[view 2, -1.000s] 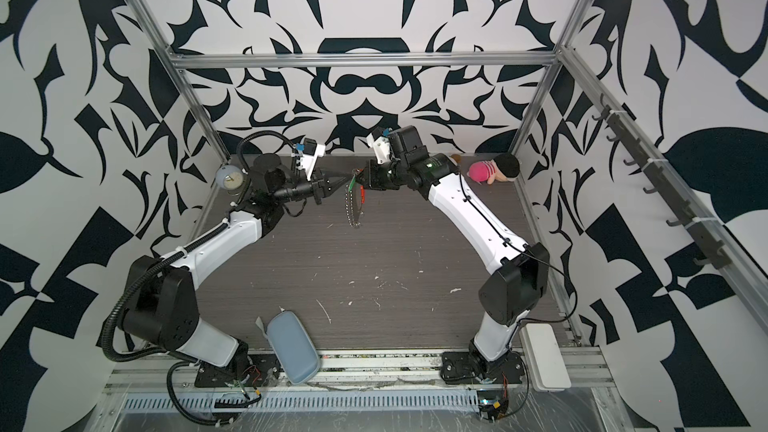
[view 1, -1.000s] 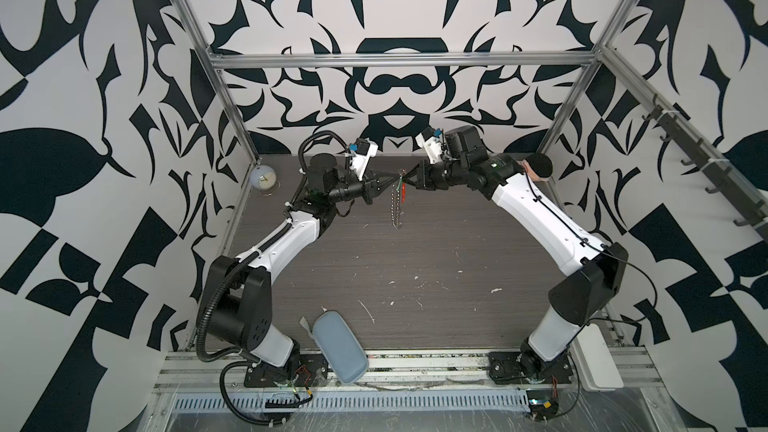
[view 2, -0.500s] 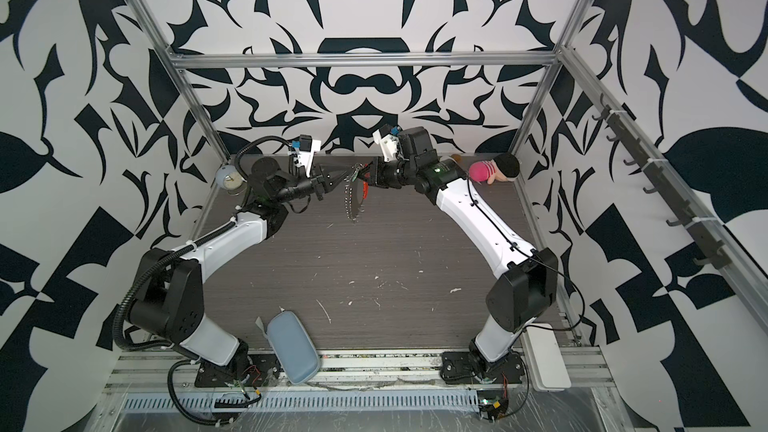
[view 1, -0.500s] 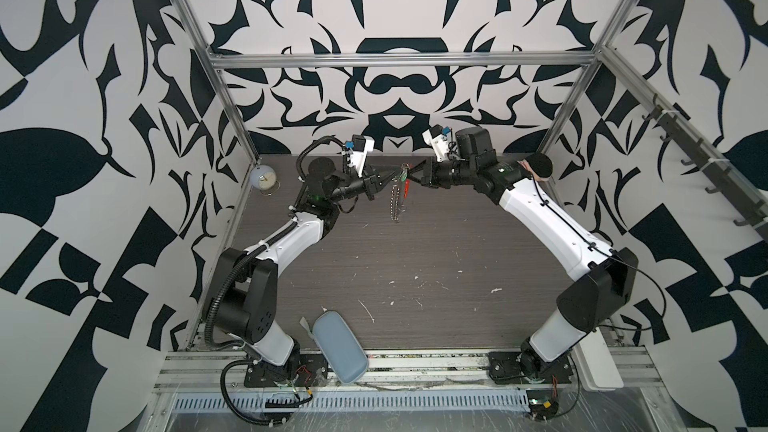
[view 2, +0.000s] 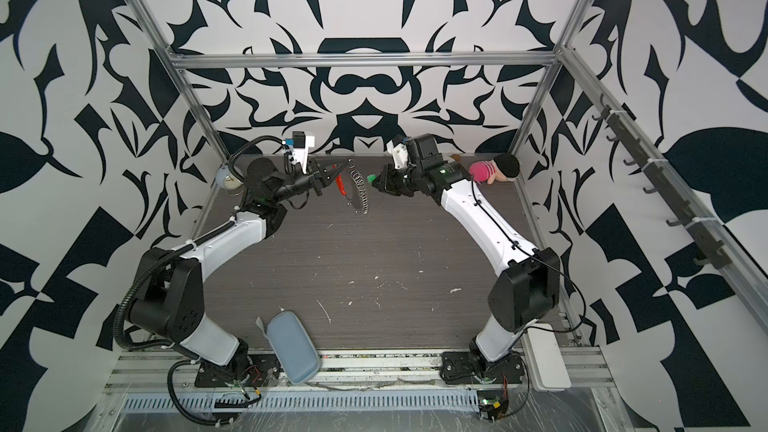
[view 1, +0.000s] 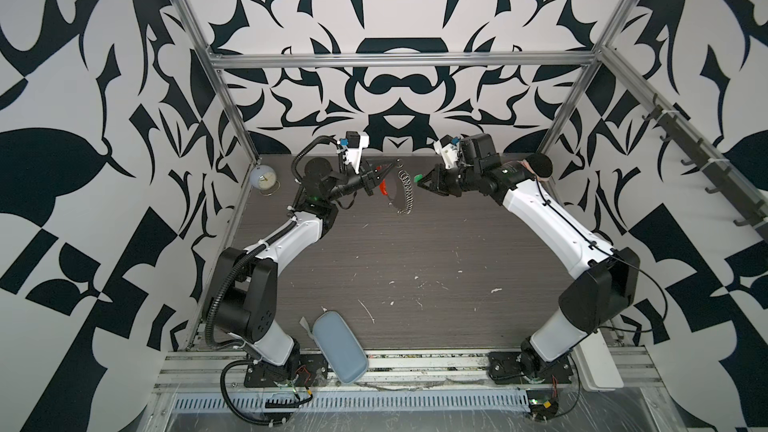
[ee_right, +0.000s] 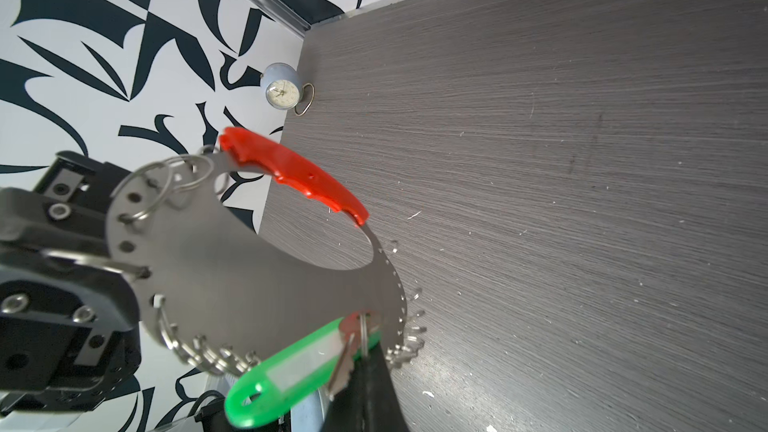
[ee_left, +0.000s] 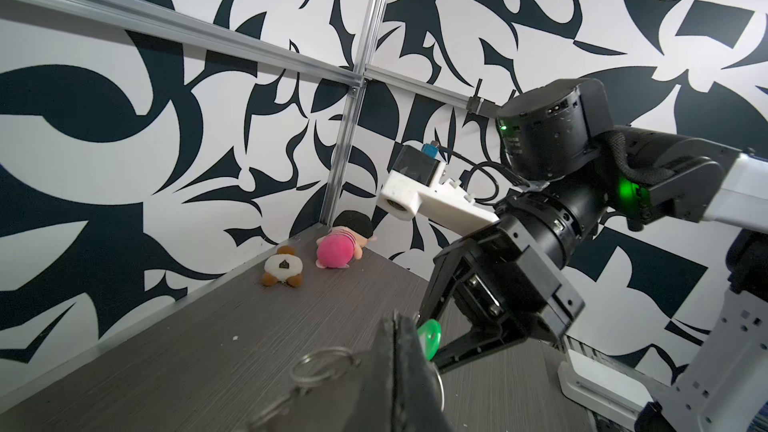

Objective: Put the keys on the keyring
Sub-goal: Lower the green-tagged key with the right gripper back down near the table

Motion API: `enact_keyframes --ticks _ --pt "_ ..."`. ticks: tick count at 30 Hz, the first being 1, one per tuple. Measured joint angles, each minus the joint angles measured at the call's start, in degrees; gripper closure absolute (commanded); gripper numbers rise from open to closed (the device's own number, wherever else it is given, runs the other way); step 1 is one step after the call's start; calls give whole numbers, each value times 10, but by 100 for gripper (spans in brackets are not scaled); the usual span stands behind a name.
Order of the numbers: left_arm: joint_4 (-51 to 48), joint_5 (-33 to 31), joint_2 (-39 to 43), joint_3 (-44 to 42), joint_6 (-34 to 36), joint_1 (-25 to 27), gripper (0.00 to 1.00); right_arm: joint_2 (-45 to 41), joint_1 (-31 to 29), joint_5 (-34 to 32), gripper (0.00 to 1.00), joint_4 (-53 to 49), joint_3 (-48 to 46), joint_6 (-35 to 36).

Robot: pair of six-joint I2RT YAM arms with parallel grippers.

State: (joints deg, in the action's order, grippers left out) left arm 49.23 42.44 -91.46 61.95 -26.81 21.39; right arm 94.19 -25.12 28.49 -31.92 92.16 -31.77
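Entry, step in hand: key being presented to the loop, threading not yet done. Keyring [view 1: 404, 195]: metal loop with red bar [ee_right: 291, 172] and a row of small rings [ee_right: 409, 338], hanging in the air over the back of the table [view 1: 415, 263]. The left gripper [view 1: 387, 168] is clamping the edge of its plate, jaws closed on the metal. Keys [view 1: 419, 177]: one silver key on a green tag. The right gripper [view 1: 424, 181] is pinching them at the key end, jaws closed, with the tag sticking out past the fingertips. In both top views the tag is sitting just beside the ringed side of the loop, with a narrow gap showing. The right wrist view is overlapping the two, so contact cannot be told there. Next move, as a judgement: the left arm is needing to hold the loop steady while the right is bringing the key's eye onto one small ring. That is calling for fine alignment, since the rings are dangling loosely and could swing aside.
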Motion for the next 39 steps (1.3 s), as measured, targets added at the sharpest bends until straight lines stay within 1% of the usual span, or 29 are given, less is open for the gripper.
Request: enact_keyframes --ticks 5,9,13,15,17,21,23,26,33,39 --pt "6 3 0 0 -2 0 100 0 -1 -8 100 -2 1 30" --pt "2 7 0 0 2 0 100 0 -4 -47 100 -12 6 82" --pt "-38 11 0 0 30 0 100 0 -5 -138 100 -43 3 134" --pt "-60 11 0 -4 47 0 100 0 -5 -185 100 -52 -15 151" --pt "-82 11 1 -13 64 0 100 0 -5 -231 100 -61 -57 164" --pt "-133 11 4 -33 99 4 100 1 -5 -284 100 -99 -148 177" --pt "-156 10 7 -39 115 6 100 2 -4 -295 100 -119 -183 182" --pt "-174 10 9 -45 125 10 100 15 -5 -298 100 -137 -200 187" --pt "-175 9 13 -50 125 19 100 104 -5 -301 100 -121 -194 210" --pt "-175 7 20 -60 124 20 100 173 -5 -303 100 -110 -153 230"
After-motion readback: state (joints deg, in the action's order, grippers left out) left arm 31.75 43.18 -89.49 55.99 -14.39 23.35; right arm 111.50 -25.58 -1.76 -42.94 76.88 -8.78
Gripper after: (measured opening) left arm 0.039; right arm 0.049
